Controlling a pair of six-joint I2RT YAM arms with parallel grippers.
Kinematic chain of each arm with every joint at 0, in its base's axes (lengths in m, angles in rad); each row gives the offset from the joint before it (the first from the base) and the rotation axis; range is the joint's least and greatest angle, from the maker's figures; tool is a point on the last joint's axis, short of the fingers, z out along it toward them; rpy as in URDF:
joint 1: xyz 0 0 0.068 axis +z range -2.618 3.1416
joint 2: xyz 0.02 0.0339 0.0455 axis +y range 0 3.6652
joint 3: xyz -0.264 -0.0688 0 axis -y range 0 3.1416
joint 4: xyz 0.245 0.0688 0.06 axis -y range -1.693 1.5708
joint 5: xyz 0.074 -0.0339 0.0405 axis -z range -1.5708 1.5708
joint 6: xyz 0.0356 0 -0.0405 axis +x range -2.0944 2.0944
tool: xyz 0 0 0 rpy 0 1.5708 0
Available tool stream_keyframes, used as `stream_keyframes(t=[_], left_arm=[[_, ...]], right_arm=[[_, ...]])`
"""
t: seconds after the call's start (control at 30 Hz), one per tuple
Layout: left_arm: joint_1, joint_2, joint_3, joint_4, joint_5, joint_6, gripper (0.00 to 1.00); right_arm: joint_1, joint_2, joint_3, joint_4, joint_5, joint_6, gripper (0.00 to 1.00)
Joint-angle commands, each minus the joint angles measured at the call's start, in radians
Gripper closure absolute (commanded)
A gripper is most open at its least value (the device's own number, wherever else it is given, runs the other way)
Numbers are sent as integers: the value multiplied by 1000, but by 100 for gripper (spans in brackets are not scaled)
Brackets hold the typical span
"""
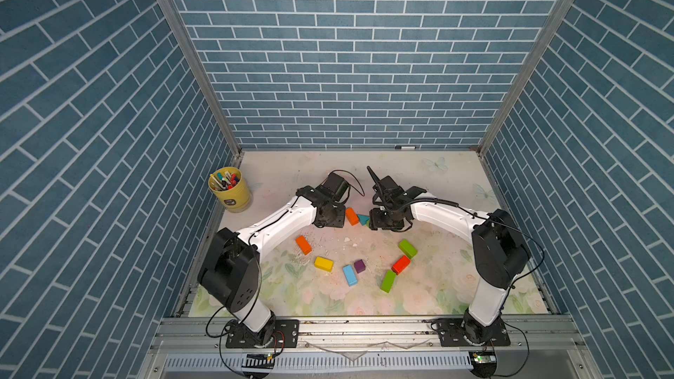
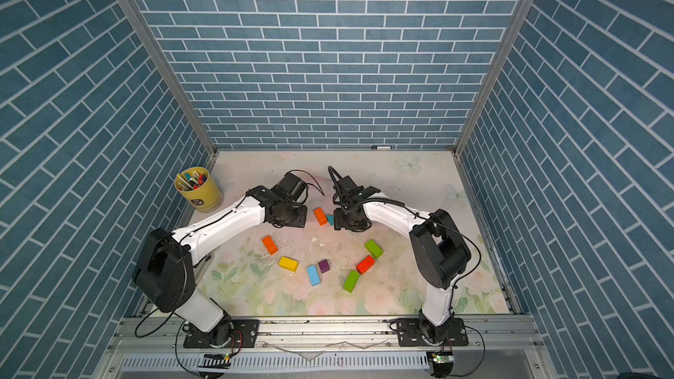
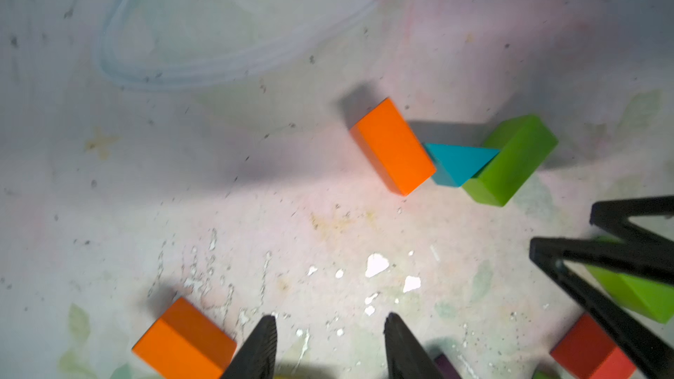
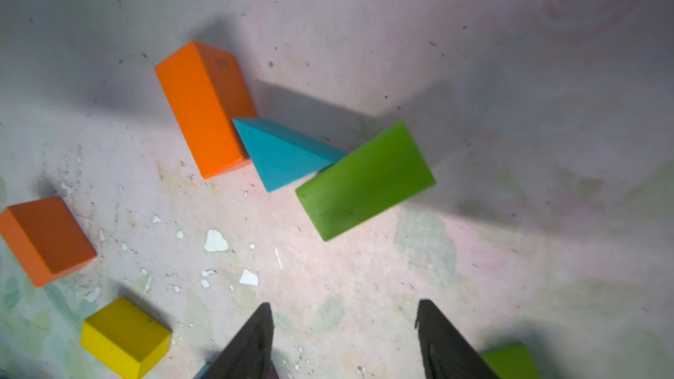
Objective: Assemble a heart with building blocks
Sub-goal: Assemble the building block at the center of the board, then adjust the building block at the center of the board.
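At the back middle of the mat an orange brick [image 1: 352,216] [image 3: 394,147], a teal triangle [image 1: 363,219] [image 4: 281,154] and a green brick [image 4: 364,180] [image 3: 510,160] touch in a row. The right arm's head hides that green brick in both top views. My left gripper [image 3: 330,322] and right gripper [image 4: 343,308] hover open just in front of this row, with nothing between their fingers. Nearer the front lie an orange brick [image 1: 303,244], a yellow one [image 1: 324,264], a light-blue one [image 1: 349,275], a purple cube [image 1: 359,266], a red brick [image 1: 401,264] and two green bricks [image 1: 407,248] [image 1: 388,281].
A yellow cup [image 1: 229,191] of marker pens stands at the back left. One marker [image 1: 405,147] lies along the back wall. White flecks [image 4: 215,240] dot the floral mat between the blocks. Blue brick-pattern walls close in three sides.
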Motion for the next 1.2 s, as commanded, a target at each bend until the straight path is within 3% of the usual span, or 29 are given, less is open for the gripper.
stream_keyframes(t=[0.0, 1.17], left_arm=[[30, -66, -55, -27, 19, -37, 48], [53, -80, -98, 11, 39, -7, 49]], right_arm=[[4, 47, 36, 34, -51, 10, 33], [3, 153, 91, 51, -53, 39, 38]])
